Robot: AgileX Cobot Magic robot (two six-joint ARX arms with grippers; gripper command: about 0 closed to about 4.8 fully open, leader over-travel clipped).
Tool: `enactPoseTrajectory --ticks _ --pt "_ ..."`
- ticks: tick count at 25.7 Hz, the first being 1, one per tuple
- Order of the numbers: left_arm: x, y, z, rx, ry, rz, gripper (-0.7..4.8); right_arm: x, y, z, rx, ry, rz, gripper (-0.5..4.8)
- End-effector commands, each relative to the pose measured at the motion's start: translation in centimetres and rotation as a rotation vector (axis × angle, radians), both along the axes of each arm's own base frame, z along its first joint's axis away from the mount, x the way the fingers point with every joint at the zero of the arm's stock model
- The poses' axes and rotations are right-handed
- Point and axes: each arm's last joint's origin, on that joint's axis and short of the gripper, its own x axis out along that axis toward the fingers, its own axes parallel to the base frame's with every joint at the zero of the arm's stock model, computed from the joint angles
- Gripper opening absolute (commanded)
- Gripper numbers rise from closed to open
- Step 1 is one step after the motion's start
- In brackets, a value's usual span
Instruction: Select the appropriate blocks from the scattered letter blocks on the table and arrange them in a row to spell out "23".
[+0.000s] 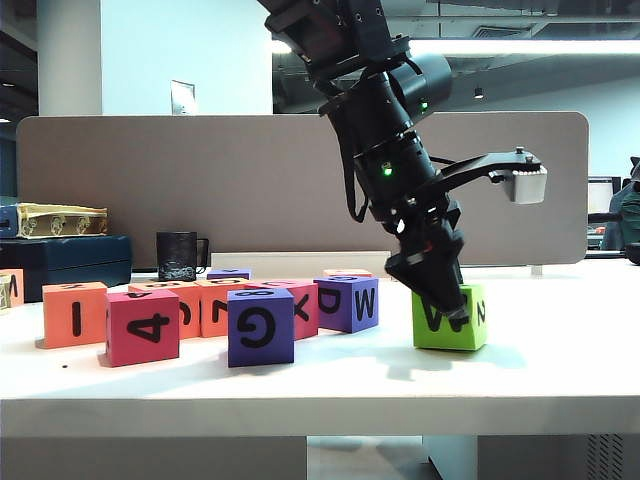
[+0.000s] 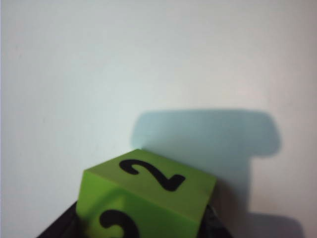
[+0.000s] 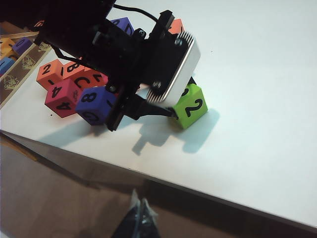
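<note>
The lime-green cube (image 1: 450, 318) stands on the white table (image 1: 560, 370), to the right of the other blocks. Its top face shows a 2 (image 2: 148, 193) (image 3: 192, 108). My left gripper (image 1: 445, 300) reaches down over it, and its dark fingers (image 2: 210, 220) press against both sides of the cube. An orange cube marked I (image 1: 75, 313) sits at the left end of the cluster. My right gripper (image 3: 141, 208) hangs off the table's front edge with its jaws together and empty.
A red cube marked 4 (image 1: 143, 327), a purple cube marked G (image 1: 260, 326) and a purple D/W cube (image 1: 348, 302) stand with several orange and red cubes at the left. Behind them are a black mug (image 1: 178, 255), dark boxes (image 1: 60, 262) and a grey partition (image 1: 250, 180).
</note>
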Motion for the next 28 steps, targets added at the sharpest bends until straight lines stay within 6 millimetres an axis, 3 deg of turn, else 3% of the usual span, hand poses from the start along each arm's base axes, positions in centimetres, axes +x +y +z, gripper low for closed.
enactPoseTrajectory --ticks 1,12,18,23,28 --pt "0.1 -0.3 0.6 -0.073 0.085 0.177 2.68 0.0 0.0 0.2 0.000 -0.015 -0.002 -0.01" --pt "1.0 -0.7 2.2 -0.235 0.088 0.770 2.68 0.0 0.0 0.2 0.001 -0.014 -0.002 -0.01" --pt "0.9 -0.9 3.7 -0.408 0.326 1.127 2.68 0.0 0.0 0.2 0.000 -0.014 -0.001 -0.01" --pt "0.4 -0.6 3.4 -0.410 0.552 1.317 2.68 0.0 0.0 0.2 0.001 -0.014 -0.002 -0.01" --pt "0.3 -0.6 3.2 -0.410 0.587 1.375 2.68 0.0 0.0 0.2 0.000 -0.014 -0.002 -0.01"
